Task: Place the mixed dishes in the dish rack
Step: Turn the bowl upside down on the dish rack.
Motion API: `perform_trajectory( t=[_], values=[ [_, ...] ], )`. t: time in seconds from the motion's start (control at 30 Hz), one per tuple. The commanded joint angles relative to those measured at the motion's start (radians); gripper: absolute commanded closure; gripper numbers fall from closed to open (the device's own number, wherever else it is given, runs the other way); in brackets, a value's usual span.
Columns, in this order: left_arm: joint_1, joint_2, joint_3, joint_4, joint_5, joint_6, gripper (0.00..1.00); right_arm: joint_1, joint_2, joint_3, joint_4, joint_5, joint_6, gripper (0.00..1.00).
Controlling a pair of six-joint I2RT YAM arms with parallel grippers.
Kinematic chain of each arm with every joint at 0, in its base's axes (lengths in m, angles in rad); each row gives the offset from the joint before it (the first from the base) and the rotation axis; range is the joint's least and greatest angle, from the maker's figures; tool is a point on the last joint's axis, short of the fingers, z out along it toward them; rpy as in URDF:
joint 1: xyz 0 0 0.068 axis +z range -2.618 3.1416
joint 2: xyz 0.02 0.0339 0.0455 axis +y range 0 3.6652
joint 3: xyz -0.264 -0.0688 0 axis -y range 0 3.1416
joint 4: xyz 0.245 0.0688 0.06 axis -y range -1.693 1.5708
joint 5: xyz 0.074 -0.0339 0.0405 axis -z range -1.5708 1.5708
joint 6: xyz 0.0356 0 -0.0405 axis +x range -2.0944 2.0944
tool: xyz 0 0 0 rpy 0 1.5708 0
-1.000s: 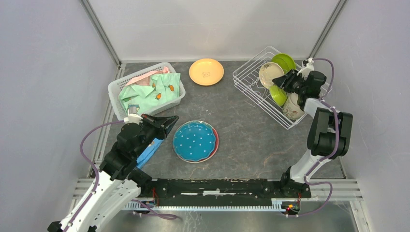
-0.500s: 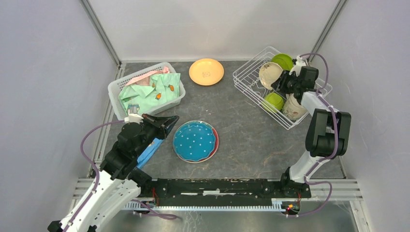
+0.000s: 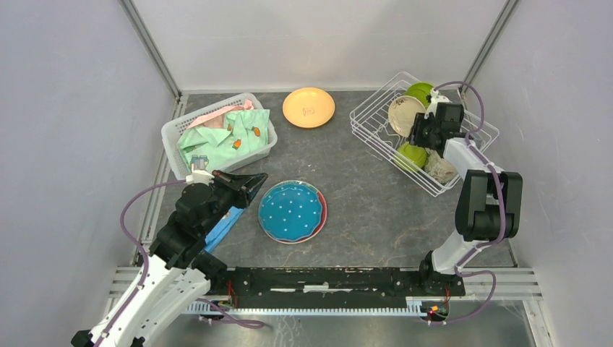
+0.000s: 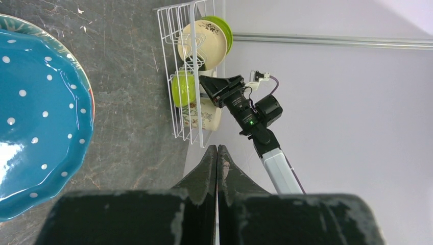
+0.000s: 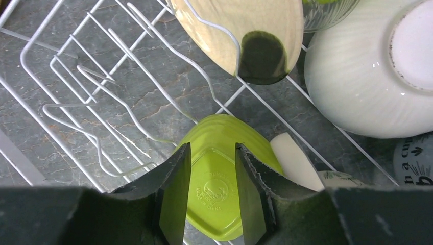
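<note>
The white wire dish rack (image 3: 376, 130) stands at the far right. In it are a cream plate (image 3: 403, 113), a green plate (image 3: 421, 92), a lime-green dish (image 3: 411, 155) and a patterned mug (image 3: 439, 168). My right gripper (image 3: 421, 134) hangs open above the rack. In the right wrist view its fingers (image 5: 176, 189) frame the lime-green dish (image 5: 219, 199) lying below, bottom up, with nothing between them. An orange plate (image 3: 309, 107) lies at the back. A blue white-dotted plate (image 3: 291, 210) sits on a red plate (image 3: 323, 210) mid-table. My left gripper (image 3: 258, 180) is shut and empty, just left of it.
A white plastic basket (image 3: 170, 134) of clothes stands at the back left. A folded blue cloth (image 3: 224, 223) lies under my left arm. A white bowl (image 5: 367, 66) rests bottom up in the rack beside the cream plate (image 5: 245, 30). Grey walls close in the back and both sides.
The lime-green dish has dropped from my right gripper into the rack. The right gripper has moved a little to the left over the rack. The left arm has not moved.
</note>
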Motion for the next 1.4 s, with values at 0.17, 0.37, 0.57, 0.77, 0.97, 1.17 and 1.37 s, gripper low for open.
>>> perform_trajectory(
  t=[0.17, 0.37, 0.57, 0.77, 0.97, 1.17, 1.37],
  values=[
    [-0.002, 0.005, 0.005, 0.002, -0.046, -0.021, 0.98, -0.004, 0.009, 0.221, -0.151, 0.121, -0.043, 0.54],
    [-0.002, 0.001, 0.006, -0.004, -0.062, -0.021, 0.98, 0.010, -0.022, 0.226, -0.172, 0.109, -0.039, 0.53],
    [-0.002, 0.000, 0.000, 0.002, -0.088, -0.021, 0.98, 0.058, -0.135, 0.185, -0.183, 0.099, -0.026, 0.50],
    [-0.002, -0.019, -0.011, 0.021, -0.179, -0.021, 0.98, 0.164, -0.320, 0.116, -0.159, 0.106, -0.005, 0.45],
    [-0.003, 0.003, -0.011, -0.018, -0.169, -0.021, 0.98, 0.305, -0.510, -0.105, 0.005, 0.016, 0.076, 0.42],
    [-0.002, 0.130, 0.015, -0.074, -0.078, -0.021, 0.98, 0.460, -0.586, -0.294, 0.130, -0.044, 0.162, 0.44],
    [-0.002, 0.207, 0.032, -0.104, -0.028, -0.021, 0.98, 0.613, -0.552, -0.424, 0.245, -0.124, 0.217, 0.47]
  ],
)
